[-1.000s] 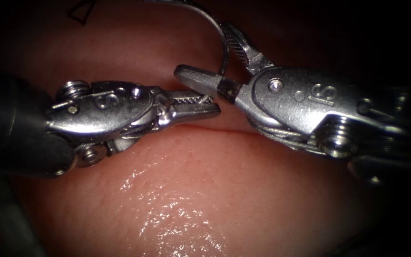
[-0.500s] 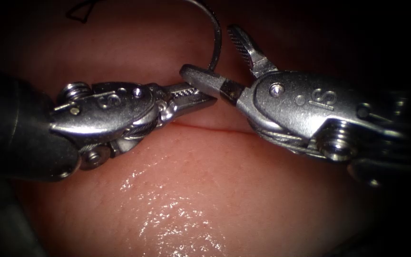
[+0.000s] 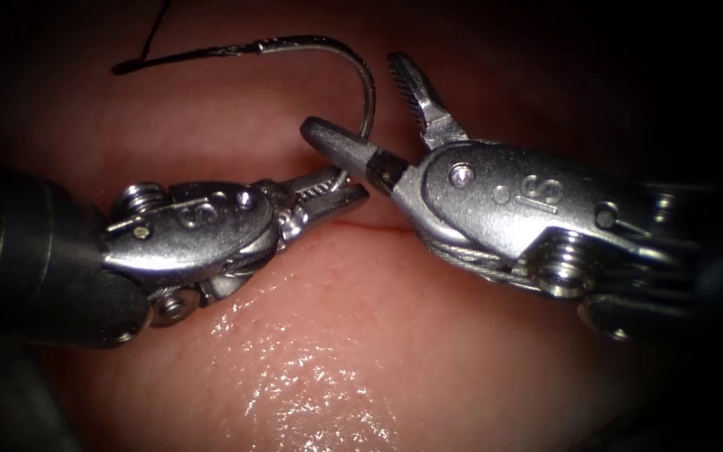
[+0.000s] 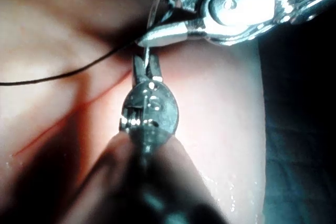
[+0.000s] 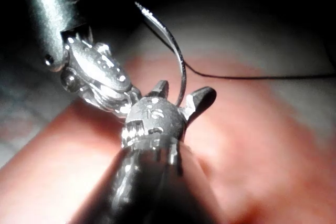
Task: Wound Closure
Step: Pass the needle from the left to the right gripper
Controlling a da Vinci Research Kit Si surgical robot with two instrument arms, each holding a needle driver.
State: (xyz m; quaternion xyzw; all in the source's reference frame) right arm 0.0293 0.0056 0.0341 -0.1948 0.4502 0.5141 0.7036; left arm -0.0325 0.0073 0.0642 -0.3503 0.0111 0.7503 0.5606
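Steel needle (image 3: 353,63), clear of the tissue (image 3: 311,335) above the cut (image 3: 378,226), is pinched near its tip by the left end effector (image 3: 340,186) while the right end effector (image 3: 353,105) gapes around its curve; I judge that so slight a grip could let it swivel or drop.

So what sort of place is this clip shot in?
Likely a surgical-training bench, not an operating room: a bare slab of tissue with a shallow cut, the left pincer holding a curved needle near its tip, the right pincer open around it.
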